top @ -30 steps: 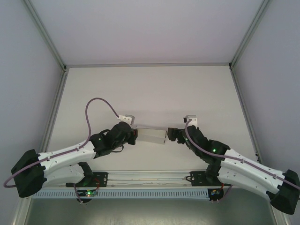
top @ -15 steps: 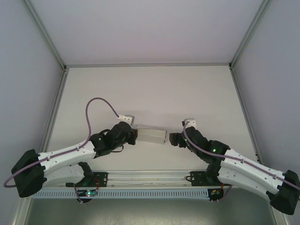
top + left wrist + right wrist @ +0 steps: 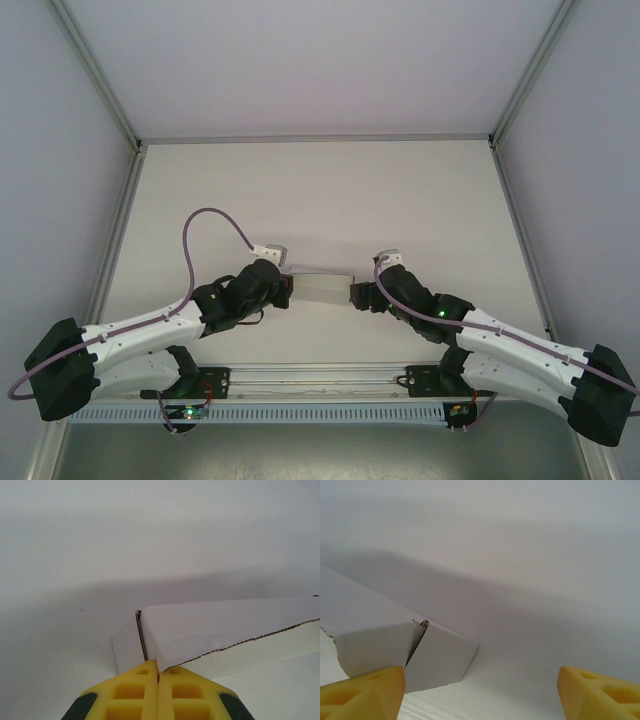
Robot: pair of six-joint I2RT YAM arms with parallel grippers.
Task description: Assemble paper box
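Box point(image 3: 322, 288) — pinched by left gripper point(image 3: 158, 669).

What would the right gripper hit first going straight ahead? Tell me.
Likely the box, its end just ahead of one finger of the right gripper; the other faces bare table. Depth unclear.

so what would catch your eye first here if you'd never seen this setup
A small white paper box sits near the front middle of the pale table, with an end effector at each end. The left end effector has its yellow fingers pinched shut on a paperboard edge at the box's left end. The right end effector stands wide open at the other end, one yellow finger just beside the box.
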